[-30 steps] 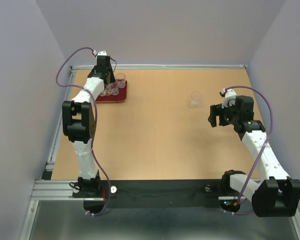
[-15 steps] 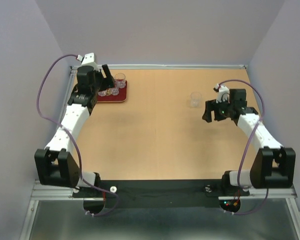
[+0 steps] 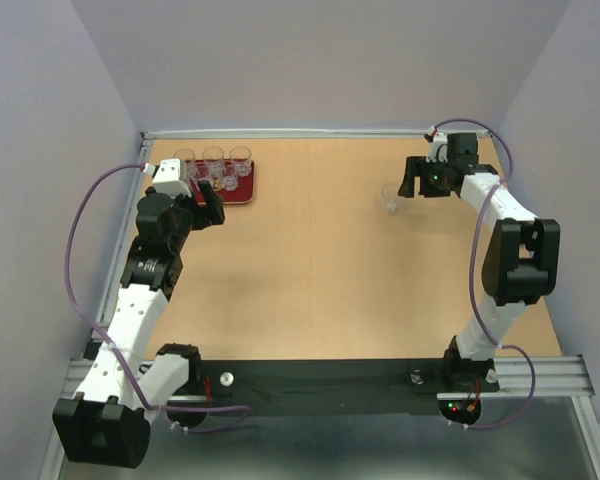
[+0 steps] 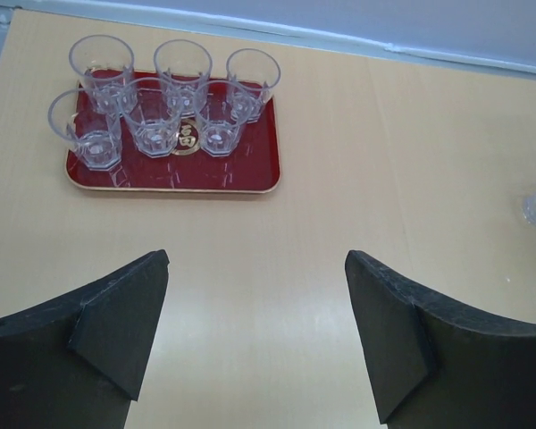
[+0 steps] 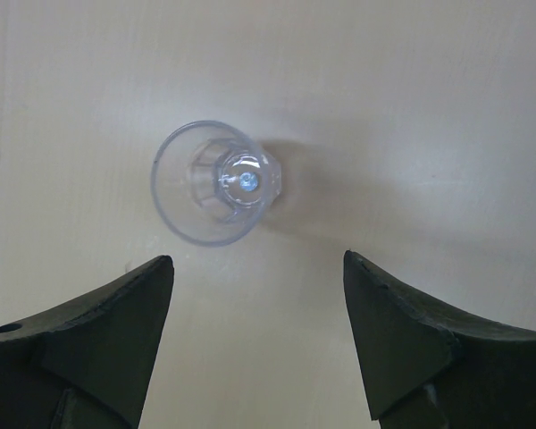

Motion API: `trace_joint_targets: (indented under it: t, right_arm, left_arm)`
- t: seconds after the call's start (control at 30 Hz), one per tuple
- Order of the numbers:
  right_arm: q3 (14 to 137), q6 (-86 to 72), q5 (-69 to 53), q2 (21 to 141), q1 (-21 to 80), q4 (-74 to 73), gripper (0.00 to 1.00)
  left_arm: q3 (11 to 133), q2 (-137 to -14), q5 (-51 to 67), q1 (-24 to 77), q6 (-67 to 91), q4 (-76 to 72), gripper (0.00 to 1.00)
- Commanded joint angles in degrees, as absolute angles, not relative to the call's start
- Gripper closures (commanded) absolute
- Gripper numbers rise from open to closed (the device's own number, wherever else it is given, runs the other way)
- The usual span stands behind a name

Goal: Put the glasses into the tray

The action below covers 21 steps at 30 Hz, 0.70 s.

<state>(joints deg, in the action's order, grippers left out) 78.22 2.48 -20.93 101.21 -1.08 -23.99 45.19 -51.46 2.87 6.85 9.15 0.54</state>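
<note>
left gripper [image 4: 256, 268]: jaws spread wide with nothing between them; it hangs over bare table [image 3: 310, 260] below the tray [image 4: 261, 174] in the left wrist view, apart from it.
right gripper [image 5: 257, 268]: jaws likewise wide apart and holding nothing; the lone glass [image 5: 216, 181] sits just above the gap between the fingers in the right wrist view, touched by neither.
tray: dark red, flat on the table at the upper left of both the top view and the left wrist view.
six glasses [image 4: 152, 121]: upright on the tray in two rows of three (the lower row packed closer), crowding the gold emblem [image 4: 188, 136] at its centre.
lone glass: upright on the light wood at the upper right of the top view, well apart from the tray (it also peeks in at the right edge of the left wrist view).
</note>
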Motion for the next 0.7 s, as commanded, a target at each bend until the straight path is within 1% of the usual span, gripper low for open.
trace_joint_targets:
  t: [0.0,0.13,0.23,0.27,0.4,0.5,0.57,0.6,0.63,0.67]
  right_arm:
    - [85.15,0.18,-17.49,104.84,-1.41,-24.52,0.19]
    - [88.85,-1.3,-16.61,108.98,-1.41,-25.84,0.23]
    - [90.0,-1.67,-16.87,111.0,-1.41,-26.37,0.33]
    - [90.09,-1.76,-17.4,111.53,-1.41,-26.54,0.34]
    - [90.26,-1.76,-18.81,112.5,-1.41,-27.07,0.45]
    - [90.0,-1.76,-19.77,113.2,-1.32,-27.33,0.49]
    - [90.0,-1.85,-20.56,113.82,-1.23,-27.33,0.57]
    - [90.09,-1.85,-20.74,113.99,-1.14,-27.51,0.58]
    - [90.09,-1.85,-20.83,114.43,-0.97,-27.51,0.65]
    - [90.09,-1.76,-20.83,114.52,-0.79,-27.68,0.68]
  left_arm:
    - [44.82,-48.96,6.32,6.68,7.3,-3.07,0.08]
    - [45.0,-49.13,7.82,6.68,8.0,-2.99,0.08]
    - [44.82,-48.78,7.82,6.68,8.17,-3.08,0.08]
    - [44.91,-48.78,8.17,6.68,8.26,-3.08,0.08]
    - [44.83,-48.87,8.79,6.68,8.61,-3.25,0.08]
    - [44.82,-48.96,9.23,6.68,8.61,-3.25,0.08]
    - [44.82,-48.96,9.23,6.68,8.7,-3.25,0.08]
    - [44.82,-49.04,9.23,6.68,8.61,-3.25,0.08]
    - [44.82,-48.96,9.23,6.68,8.7,-3.25,0.08]
    - [44.82,-49.13,9.4,6.68,8.61,-3.25,0.08]
